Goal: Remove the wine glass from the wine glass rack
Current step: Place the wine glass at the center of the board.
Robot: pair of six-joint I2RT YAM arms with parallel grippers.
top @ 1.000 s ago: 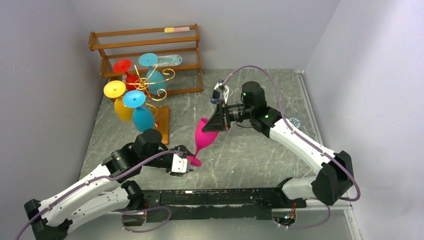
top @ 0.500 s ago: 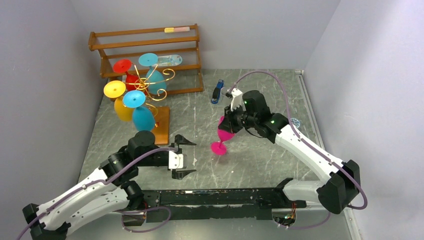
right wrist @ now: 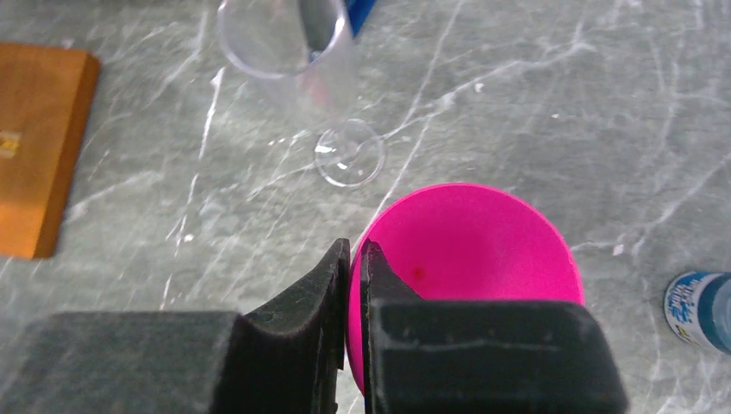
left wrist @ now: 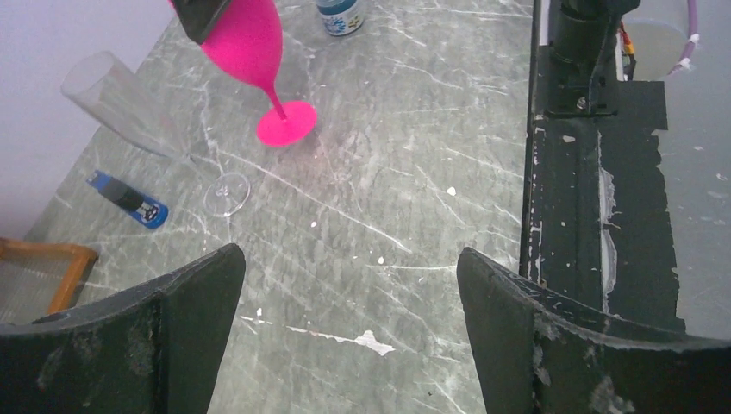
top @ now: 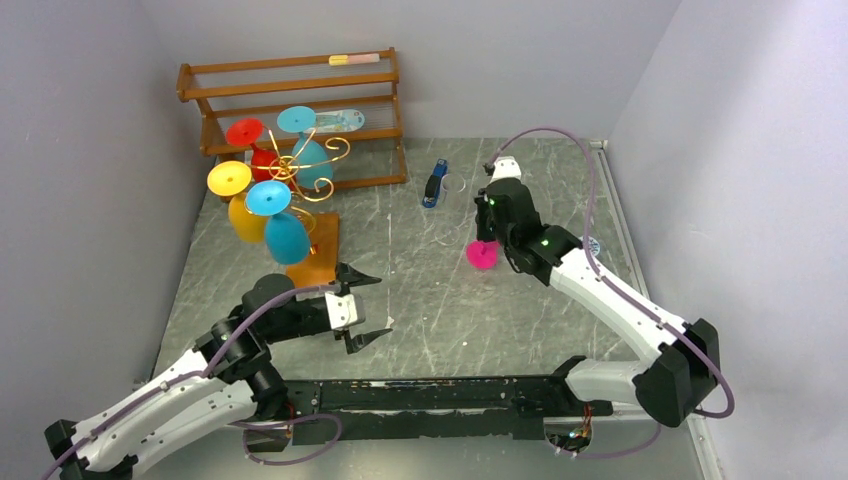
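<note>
The gold wire wine glass rack [top: 303,163] stands at the back left on its orange-brown base [top: 318,255], which also shows in the right wrist view [right wrist: 39,147]. Red, teal, yellow and blue glasses hang on it. The pink wine glass [top: 481,255] is off the rack at mid-right. My right gripper [top: 490,243] is shut on its rim [right wrist: 355,259], bowl opening up [right wrist: 474,259]. In the left wrist view the glass [left wrist: 250,47] leans slightly, its foot at the table. My left gripper [top: 378,306] is open and empty [left wrist: 349,252], well left of it.
A clear glass [left wrist: 129,108] stands upright beside the pink one [right wrist: 293,52]. A blue object [top: 434,185] lies behind it. A small bottle [right wrist: 698,310] stands to the right. The brown slatted shelf rack [top: 290,85] is against the back wall.
My left gripper let go of the pink glass's foot and opened. My right gripper swung the glass upright, moved it right and back, and lowered it.
</note>
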